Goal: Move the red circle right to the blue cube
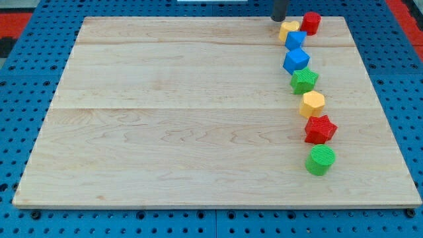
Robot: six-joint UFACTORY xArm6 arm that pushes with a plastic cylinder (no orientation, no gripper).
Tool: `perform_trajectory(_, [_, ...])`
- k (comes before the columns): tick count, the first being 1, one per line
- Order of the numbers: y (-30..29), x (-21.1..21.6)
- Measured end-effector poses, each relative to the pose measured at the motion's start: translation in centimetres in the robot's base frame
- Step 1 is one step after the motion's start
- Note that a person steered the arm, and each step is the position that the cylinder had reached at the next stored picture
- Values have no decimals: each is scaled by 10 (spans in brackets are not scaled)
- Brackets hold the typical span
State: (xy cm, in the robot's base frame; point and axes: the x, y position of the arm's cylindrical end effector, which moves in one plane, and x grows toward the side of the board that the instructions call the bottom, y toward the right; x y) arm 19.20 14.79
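A: Camera view, the only 1 on record. Count the blocks on the wooden board (198, 119).

B: 8 blocks, all in a loose column along the board's right side, running from the top right corner down toward the bottom right. By colour: 2 red, 2 blue, 2 yellow, 2 green.

A: Itemise, top to bottom.

B: Red circle (311, 22), a short cylinder, nearest the top right corner. Just to its left, a yellow block (288, 29), shape unclear. Touching that from below, a blue block (295, 40), shape not resolvable. Then the blue cube (296, 60), tilted on its corner. Below it a green star-like block (304, 80), then a yellow hexagon (312, 104), a red star (320, 129), and a green cylinder (320, 160) lowest, closest to the bottom right corner.

A: Task items?

B: The red circle sits at the top edge, up and to the right of the blue cube, with the yellow block and the other blue block lying between them. Not touching the cube.

A: Rod?

B: 1 dark rod enters at the top edge. My tip (279, 19) rests just left of the yellow block, well left of the red circle. Contact with the yellow block: cannot tell.

A: Pincer state?

B: No pincer fitted; the arm ends in the rod only, so nothing to report as open or closed.
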Motion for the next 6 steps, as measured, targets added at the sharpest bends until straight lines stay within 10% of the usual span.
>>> perform_trajectory(6, [44, -1])
